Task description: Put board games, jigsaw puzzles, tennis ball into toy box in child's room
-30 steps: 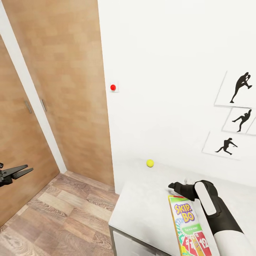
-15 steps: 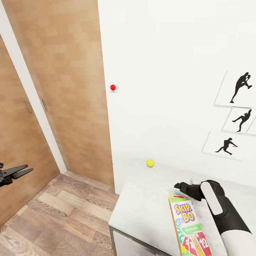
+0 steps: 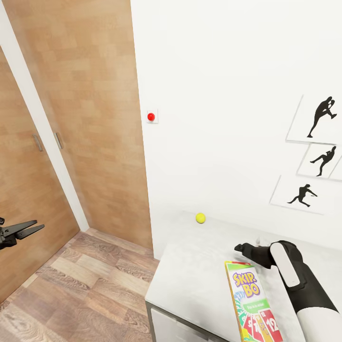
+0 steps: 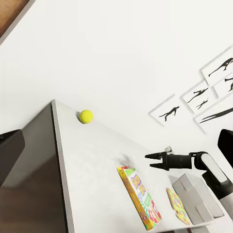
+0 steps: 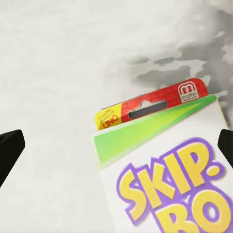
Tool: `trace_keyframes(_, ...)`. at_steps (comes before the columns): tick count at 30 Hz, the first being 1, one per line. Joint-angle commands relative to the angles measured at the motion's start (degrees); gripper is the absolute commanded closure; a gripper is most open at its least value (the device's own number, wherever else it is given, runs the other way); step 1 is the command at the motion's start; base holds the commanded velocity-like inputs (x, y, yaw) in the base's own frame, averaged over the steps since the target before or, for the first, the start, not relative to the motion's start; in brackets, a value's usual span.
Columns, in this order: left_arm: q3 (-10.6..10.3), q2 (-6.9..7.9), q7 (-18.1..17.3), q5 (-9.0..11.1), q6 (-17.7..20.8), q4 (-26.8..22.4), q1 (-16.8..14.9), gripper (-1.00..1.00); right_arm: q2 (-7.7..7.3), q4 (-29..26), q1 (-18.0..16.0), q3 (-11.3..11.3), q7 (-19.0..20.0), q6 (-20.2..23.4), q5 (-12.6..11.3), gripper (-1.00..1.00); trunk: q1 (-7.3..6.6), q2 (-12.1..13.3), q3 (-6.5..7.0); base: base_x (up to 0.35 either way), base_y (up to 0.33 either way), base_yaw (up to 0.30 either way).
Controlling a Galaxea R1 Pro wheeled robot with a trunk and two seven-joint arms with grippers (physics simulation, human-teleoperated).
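a white-walled room with a wood-plank floor [image 3: 90, 280], a brown wooden door [image 3: 80, 118] and black sports-silhouette posters [image 3: 318, 152] surrounds a long light grey table [image 3: 194, 275] that stands against the wall. a small red round knob [image 3: 151, 116] sits on the wall above the table, beside the door.

on the table lies the green-and-white skip-bo board game box [image 3: 251, 299], flat, lettering up, near the table's front edge. the small yellow-green tennis ball [image 3: 200, 218] rests on the table against the wall, well apart from the game box. in the left wrist view, a multicolour jigsaw puzzle slab [image 4: 176, 206] lies on the table just beside the game box [image 4: 141, 199], and the shallow light grey toy box [image 4: 196, 198] stands beyond the puzzle.

the right gripper [image 3: 240, 248] hovers over the table just past the far end of the game box; in the right wrist view its two dark fingertips [image 5: 10, 148] stand wide apart on either side of the box's red top edge [image 5: 160, 145], holding nothing.

the left gripper [image 3: 29, 228] hangs over the floor in front of the door, well apart from the table, its fingers spread wide and empty.
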Motion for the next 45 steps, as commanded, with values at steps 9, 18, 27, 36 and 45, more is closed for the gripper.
trace_keyframes(9, 0.0, 0.01, -0.2, 0.0, 0.6, 0.0, -0.1, -1.00, -0.10, 0.2, -0.1, -0.2, -0.5, 0.2, -0.5, -1.00, 0.04, -0.1, -0.13, -0.001, 0.000, 0.000)
trace_keyframes(18, 0.0, 0.01, -0.2, 0.0, 0.5, 0.0, -0.1, -1.00, -1.49, 2.5, 0.0, -1.5, -0.5, 0.1, -0.5, -1.00, 0.04, -0.1, -0.13, -0.043, 0.000, 0.000)
trace_keyframes(27, 0.0, 0.01, -0.2, 0.0, 0.5, 0.0, -0.1, -1.00, -2.35, 3.2, 0.0, -1.9, -0.4, 0.0, -0.5, -1.00, 0.04, -0.1, -0.13, -0.009, 0.000, 0.000)
trace_keyframes(36, 0.0, 0.01, -0.2, 0.0, 0.5, 0.0, -0.1, -1.00, -2.47, 4.3, 0.0, -1.9, -0.4, 0.0, -0.5, -1.00, 0.04, -0.1, -0.13, -0.001, 0.000, 0.000)
trace_keyframes(45, 0.1, 0.01, -0.2, 0.0, 0.5, 0.0, -0.1, -1.00, -2.48, 6.4, 0.0, -2.0, -0.4, 0.0, -0.5, -1.00, 0.04, -0.1, -0.13, 0.000, 0.000, 0.000)
